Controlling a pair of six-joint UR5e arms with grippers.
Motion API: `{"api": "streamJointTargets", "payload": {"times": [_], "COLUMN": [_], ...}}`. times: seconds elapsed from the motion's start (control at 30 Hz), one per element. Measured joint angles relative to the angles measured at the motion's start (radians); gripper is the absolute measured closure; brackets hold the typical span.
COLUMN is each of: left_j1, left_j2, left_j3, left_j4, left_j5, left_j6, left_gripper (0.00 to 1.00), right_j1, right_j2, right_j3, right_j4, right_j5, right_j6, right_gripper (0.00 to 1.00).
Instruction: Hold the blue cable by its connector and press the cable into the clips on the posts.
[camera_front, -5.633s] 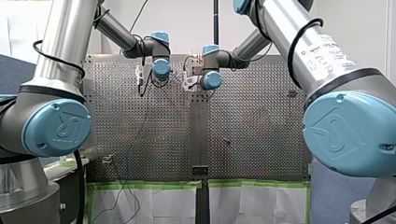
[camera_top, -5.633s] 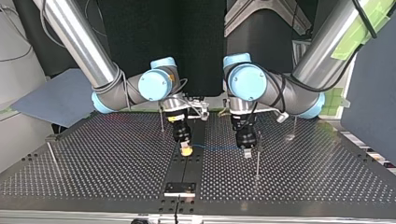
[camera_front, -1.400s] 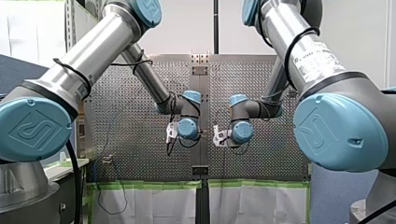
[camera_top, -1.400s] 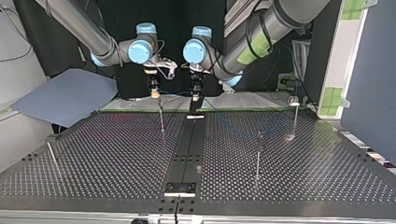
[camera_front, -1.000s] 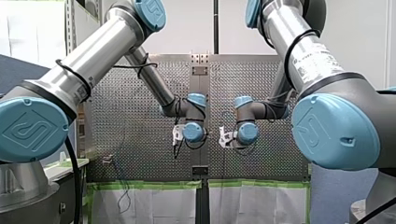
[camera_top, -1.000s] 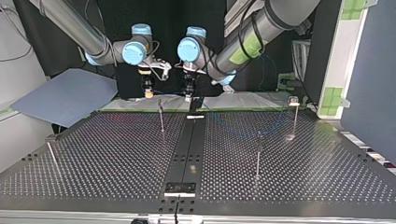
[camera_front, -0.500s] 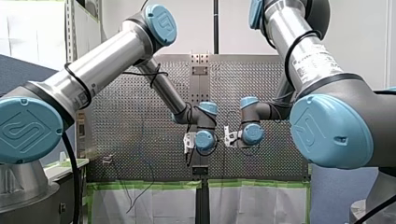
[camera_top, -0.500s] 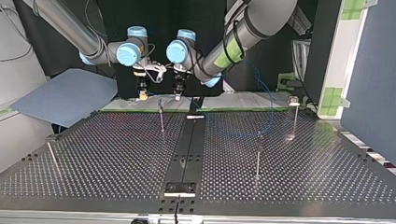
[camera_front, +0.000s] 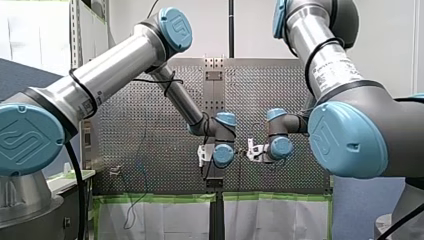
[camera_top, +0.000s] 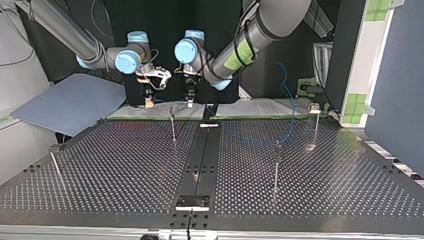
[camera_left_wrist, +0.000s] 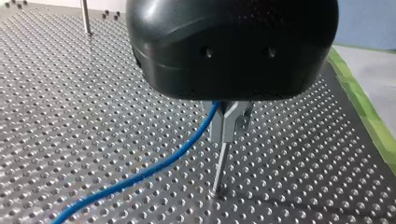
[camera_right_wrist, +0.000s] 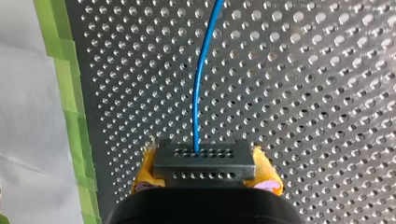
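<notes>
Silver arms (camera_front: 115, 65), light-blue joint caps (camera_front: 175, 29), black cables (camera_front: 80, 83), yellow-padded right hand (camera_right_wrist: 205, 170).

White wall (camera_front: 387, 40), blue panel (camera_top: 400, 75), black backdrop (camera_top: 165, 15)

The desk (camera_top: 125, 165) was dark perforated metal with a dull sheen. The blue cable (camera_left_wrist: 154, 170) had a smooth, faintly glossy plastic jacket, and its connector (camera_right_wrist: 204, 164) was matt black plastic. My left end effector (camera_left_wrist: 227, 122) had a glossy black housing and bare metal fingers (camera_left_wrist: 219, 127). My right end effector (camera_right_wrist: 204, 161) wore yellow, rubbery-looking pads (camera_right_wrist: 145, 170). The post (camera_left_wrist: 218, 170) was plain smooth metal.
</notes>
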Motion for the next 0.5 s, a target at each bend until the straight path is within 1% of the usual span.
{"api": "streamJointTargets", "payload": {"times": [0.17,0.3,0.37,0.5], "left_j1": [-0.032,-0.035,-0.033,-0.027], "left_j2": [0.000,-0.001,-0.006,-0.035], "left_j3": [0.000,0.000,0.000,0.009], "left_j4": [0.033,0.046,0.047,0.024], "left_j5": [-0.025,-0.030,-0.030,-0.026], "left_j6": [-0.003,-0.002,-0.002,0.000], "left_gripper": [1.00,1.00,1.00,1.00], "right_j1": [-0.048,-0.087,-0.100,-0.109], "right_j2": [0.001,0.002,0.002,0.002], "right_j3": [-0.001,-0.008,-0.015,-0.029], "right_j4": [-0.001,-0.003,-0.004,-0.004], "right_j5": [-0.051,-0.093,-0.117,-0.159], "right_j6": [0.000,-0.002,-0.004,-0.007], "right_gripper": [1.00,1.00,1.00,1.00]}}
